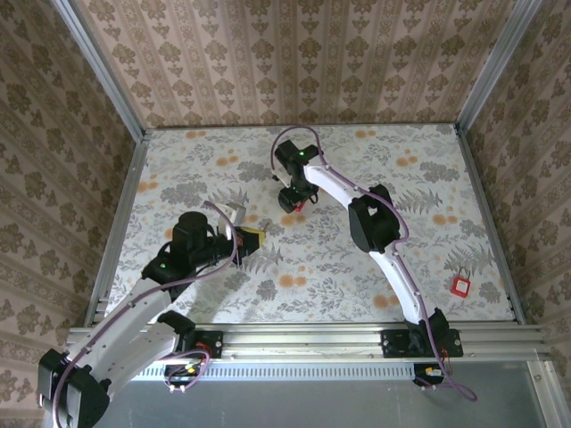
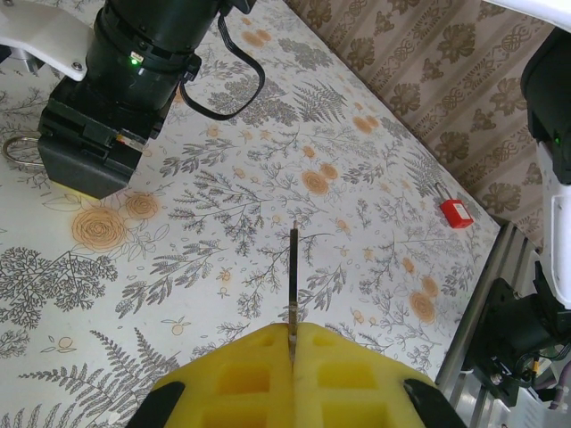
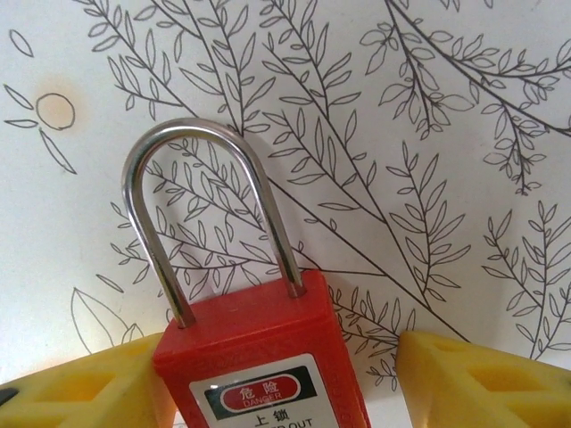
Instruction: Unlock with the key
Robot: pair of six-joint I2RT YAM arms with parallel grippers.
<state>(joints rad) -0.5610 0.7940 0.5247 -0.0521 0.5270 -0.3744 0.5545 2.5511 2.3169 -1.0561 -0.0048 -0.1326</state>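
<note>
Key point(image 2: 293, 267) first: its thin dark blade stands out from between the yellow pads point(image 2: 348, 379) of the left gripper point(image 2: 293, 343), which is clenched tight on it. In the top view that gripper point(image 1: 252, 237) sits over the left-centre of the table point(image 1: 428, 178), nearer the near edge than the far one, with the blade pointing across the floral surface and touching nothing.

Toward the middle of the table, closer to the far edge, the right gripper point(image 1: 290, 196) is down on a red padlock point(image 1: 298, 204). Its wrist camera shows the padlock point(image 3: 241, 330) lying flat between its fingers point(image 3: 482, 383). The left pad is against the red body, while a strip of table shows before the right pad, so the right gripper point(image 3: 277, 357) straddles the lock, jaws parted, without clamping it. The steel shackle point(image 3: 152, 223) is seated in the body, so the lock is closed.

Near the right edge, toward the near corner, a second red padlock point(image 1: 460, 285) lies alone.

Judging progress: the key is secured and the lock is bracketed. Firming that hold, bringing key to keyway, inserting and turning all remain.
</note>
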